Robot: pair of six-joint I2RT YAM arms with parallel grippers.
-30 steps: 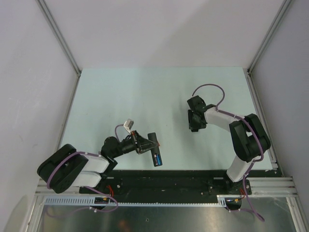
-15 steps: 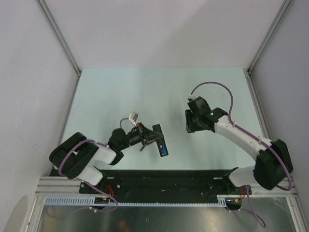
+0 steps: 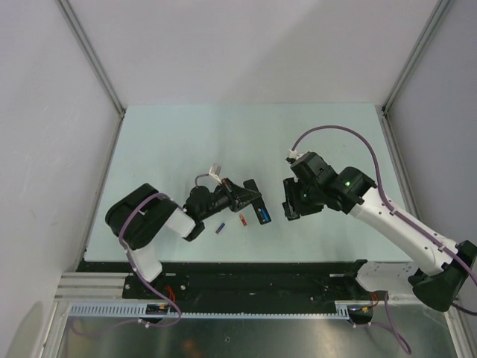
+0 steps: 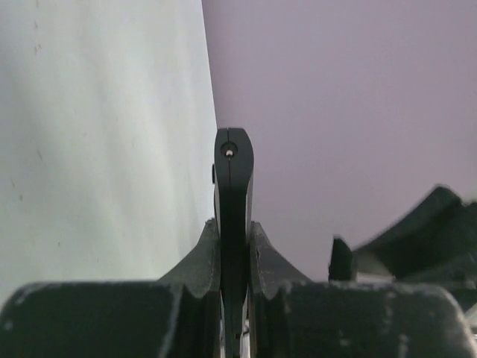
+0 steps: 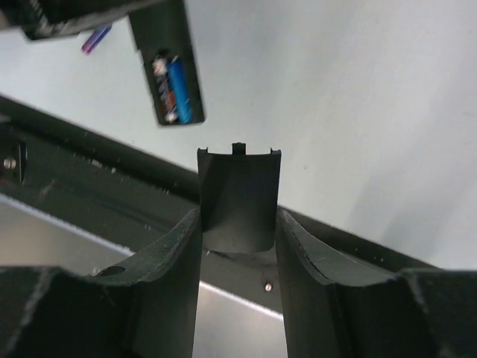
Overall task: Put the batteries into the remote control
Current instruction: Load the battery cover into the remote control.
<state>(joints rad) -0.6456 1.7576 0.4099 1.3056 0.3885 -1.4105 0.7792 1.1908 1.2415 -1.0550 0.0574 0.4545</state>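
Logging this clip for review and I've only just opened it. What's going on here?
The left tool is shut on the remote control, with its battery bay open. A bright blue battery sits in the bay with another beside it. The right tool grips a curved black panel, apparently the battery cover, close to the remote control. A purple-blue battery and a red-orange battery lie loose on the table near the left tool.

Only a narrow gap separates the remote (image 3: 256, 203), clamped in the left gripper (image 3: 242, 198), from the right gripper (image 3: 288, 204) and its cover (image 5: 238, 198). A purple battery (image 3: 220, 228) and a red battery (image 3: 242, 219) obstruct the near mat (image 3: 223, 142). The far side is open.
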